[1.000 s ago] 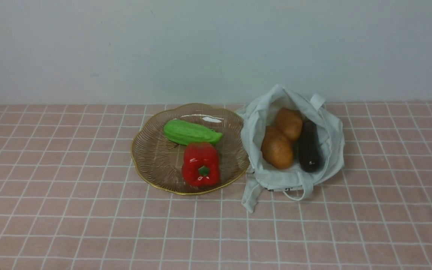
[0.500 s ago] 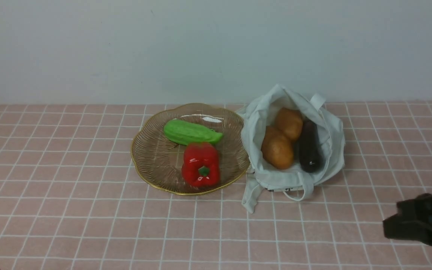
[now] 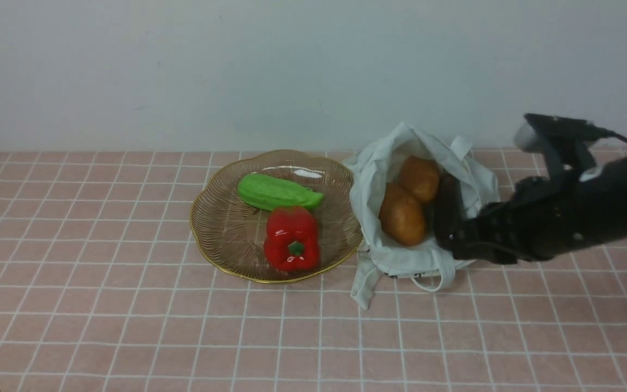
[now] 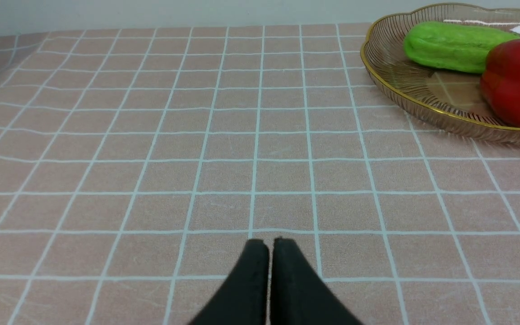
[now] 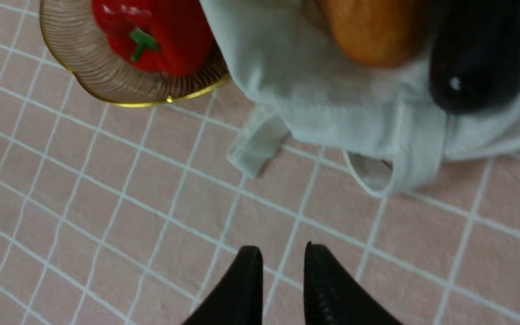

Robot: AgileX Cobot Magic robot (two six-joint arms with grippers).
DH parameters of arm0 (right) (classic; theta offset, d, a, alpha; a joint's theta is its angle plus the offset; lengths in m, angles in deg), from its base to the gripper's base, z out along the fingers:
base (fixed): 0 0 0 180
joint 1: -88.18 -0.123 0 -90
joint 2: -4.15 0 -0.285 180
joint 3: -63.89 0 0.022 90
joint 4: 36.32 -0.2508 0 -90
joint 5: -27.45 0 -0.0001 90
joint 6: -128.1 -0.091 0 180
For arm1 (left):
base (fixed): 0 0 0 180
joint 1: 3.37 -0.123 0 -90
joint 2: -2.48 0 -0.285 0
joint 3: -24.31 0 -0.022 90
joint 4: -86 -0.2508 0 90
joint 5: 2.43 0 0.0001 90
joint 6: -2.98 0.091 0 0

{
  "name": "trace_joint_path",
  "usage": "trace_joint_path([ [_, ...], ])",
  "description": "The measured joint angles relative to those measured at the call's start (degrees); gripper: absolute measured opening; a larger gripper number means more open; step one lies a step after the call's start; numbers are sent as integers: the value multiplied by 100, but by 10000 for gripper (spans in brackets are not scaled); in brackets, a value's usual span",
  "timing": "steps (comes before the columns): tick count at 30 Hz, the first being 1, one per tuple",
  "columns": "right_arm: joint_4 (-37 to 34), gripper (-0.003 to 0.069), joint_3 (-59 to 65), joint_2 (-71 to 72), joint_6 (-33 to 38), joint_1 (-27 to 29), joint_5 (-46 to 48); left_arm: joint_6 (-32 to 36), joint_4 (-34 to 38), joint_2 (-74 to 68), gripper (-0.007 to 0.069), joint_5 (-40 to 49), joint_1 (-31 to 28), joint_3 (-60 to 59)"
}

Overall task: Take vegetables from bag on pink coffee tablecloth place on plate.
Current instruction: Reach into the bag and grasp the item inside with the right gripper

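The pale cloth bag (image 3: 379, 169) lies open on the pink grid tablecloth (image 3: 101, 305), right of the amber plate (image 3: 204, 218). Inside it are two orange-brown potatoes (image 3: 402, 218) (image 3: 419, 177) and a dark eggplant (image 3: 448, 198). My right gripper (image 3: 444, 242) hangs over the bag's near right edge, in front of the eggplant's near end. In the right wrist view the right gripper (image 5: 282, 250) is slightly open and empty above the cloth, short of the bag (image 5: 309, 81), a potato (image 5: 368, 31) and the eggplant (image 5: 476, 58). My left gripper (image 4: 269, 241) is shut and empty, low over bare cloth.
The plate holds a green cucumber-like vegetable (image 3: 275, 191) and a red bell pepper (image 3: 292, 239); both also show in the left wrist view (image 4: 454, 45) (image 4: 517, 81). The bag's strap handles (image 3: 433, 277) trail toward me. A pale wall stands behind the table.
My right arm has come into view from the lower right and moved down, forward and left to the bag's near right side. The bag, vegetables and plate have not moved.
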Motion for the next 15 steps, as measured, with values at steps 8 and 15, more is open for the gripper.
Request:
trace_joint_path([
  [8,808,356,-1049,-1223,-100,-216,-603,0,0,0,-5,0,0,0],
  [15,974,558,-1772,-2255,-113,-216,-681,0,0,0,-5,0,0,0],
])
